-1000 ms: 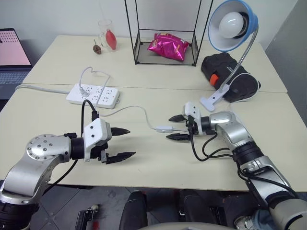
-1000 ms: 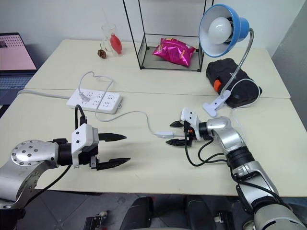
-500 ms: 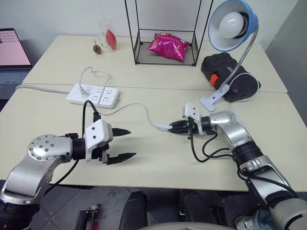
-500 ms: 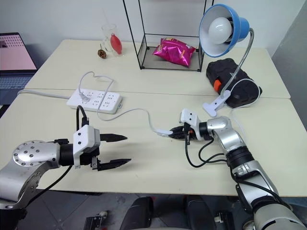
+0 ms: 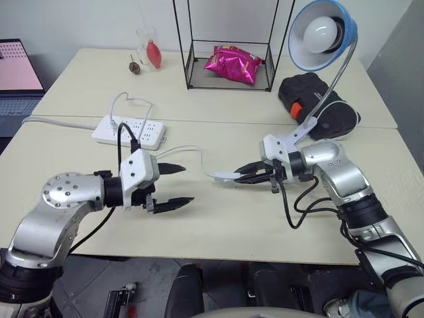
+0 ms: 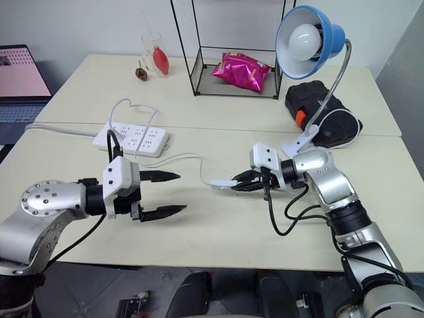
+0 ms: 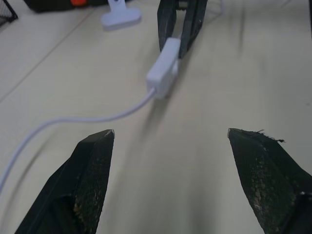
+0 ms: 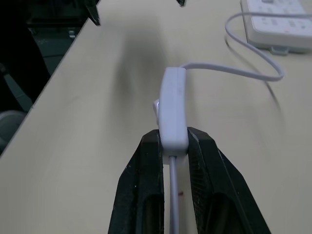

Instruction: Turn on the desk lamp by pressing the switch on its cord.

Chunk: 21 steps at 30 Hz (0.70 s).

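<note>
The blue desk lamp (image 5: 322, 33) stands at the back right on a silver gooseneck, its white clip base (image 5: 291, 140) on the table. Its thin white cord (image 5: 185, 149) runs across the table to the small white switch (image 5: 224, 177). My right gripper (image 5: 242, 173) is shut on the switch's rear end and holds it a little above the table, pointing left. The right wrist view shows the switch (image 8: 173, 105) pinched between the fingers (image 8: 146, 161). My left gripper (image 5: 187, 183) hovers open to the left of the switch (image 7: 164, 73), facing it, with a gap between them.
A white power strip (image 5: 129, 130) lies at the back left. Behind stand a wire rack (image 5: 192, 46) with a pink bag (image 5: 232, 64), a glass jar (image 5: 147, 48) and a black bag (image 5: 318, 106). A laptop (image 5: 16, 73) sits far left.
My right gripper closed on the switch and lifted it off the table, pulling back slightly. The left gripper rose a little and shifted right, staying open.
</note>
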### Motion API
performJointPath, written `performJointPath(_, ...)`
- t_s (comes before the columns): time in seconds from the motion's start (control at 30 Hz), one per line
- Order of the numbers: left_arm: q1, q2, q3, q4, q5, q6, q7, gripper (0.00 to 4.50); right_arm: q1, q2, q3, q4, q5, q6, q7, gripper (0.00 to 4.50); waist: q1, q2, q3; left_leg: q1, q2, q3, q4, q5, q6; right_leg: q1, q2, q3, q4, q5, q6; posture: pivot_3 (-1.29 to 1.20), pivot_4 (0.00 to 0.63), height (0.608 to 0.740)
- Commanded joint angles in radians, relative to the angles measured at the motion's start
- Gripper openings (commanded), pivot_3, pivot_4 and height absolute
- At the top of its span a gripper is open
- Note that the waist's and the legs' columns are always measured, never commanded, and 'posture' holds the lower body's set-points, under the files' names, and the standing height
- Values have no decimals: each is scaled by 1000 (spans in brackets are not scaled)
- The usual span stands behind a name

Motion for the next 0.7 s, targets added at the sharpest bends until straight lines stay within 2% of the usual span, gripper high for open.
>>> performJointPath(0.03, -68, -39, -39, -38, -54, 60, 24, 3882, 16, -28, -34, -115, 66, 89, 0, 335, 0, 0, 0, 0, 0, 0, 0, 0, 0, 0, 0, 0, 0, 0, 0, 0, 150, 740)
performJointPath(0.43, -169, -116, -181, 19, -9, 74, 15, 3882, 26, -39, -42, -210, 142, 223, -33, 335, -1, 0, 0, 0, 0, 0, 0, 0, 0, 0, 1, 0, 0, 0, 0, 0, 150, 740)
performJointPath(0.7, -192, -137, -210, 49, 13, 68, 9, 3882, 25, -47, -44, -224, 164, 246, -41, 335, -1, 0, 0, 0, 0, 0, 0, 0, 0, 0, 1, 0, 0, 0, 0, 0, 150, 740)
